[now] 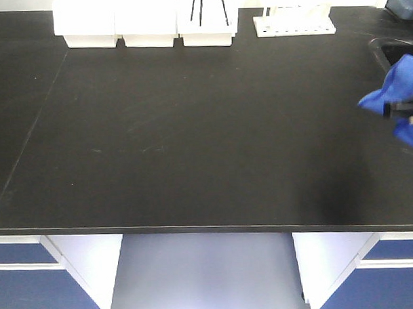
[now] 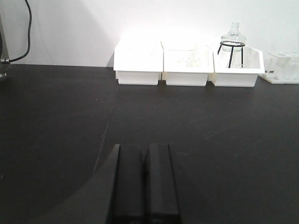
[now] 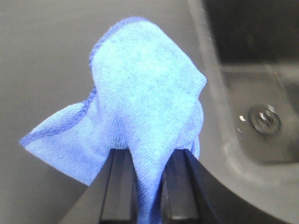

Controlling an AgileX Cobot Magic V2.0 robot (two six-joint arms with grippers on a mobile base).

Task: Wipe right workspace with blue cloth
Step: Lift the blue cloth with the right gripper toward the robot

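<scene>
Blue cloth (image 3: 145, 107) bunched, pinched in the right jaws, which are closed down on its fold. It is held just beside the sink (image 3: 212, 93) rim, apparently off the surface (image 1: 192, 141). Left jaws pressed together, empty. Grasp done, I judge; wiping not yet begun.

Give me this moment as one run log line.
right gripper: shut on blue cloth | blue cloth: bunched, beside sink | left gripper: shut, empty, over benchtop

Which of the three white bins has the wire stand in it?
The rightmost bin, next to the rack; the other two show no stand.
</scene>
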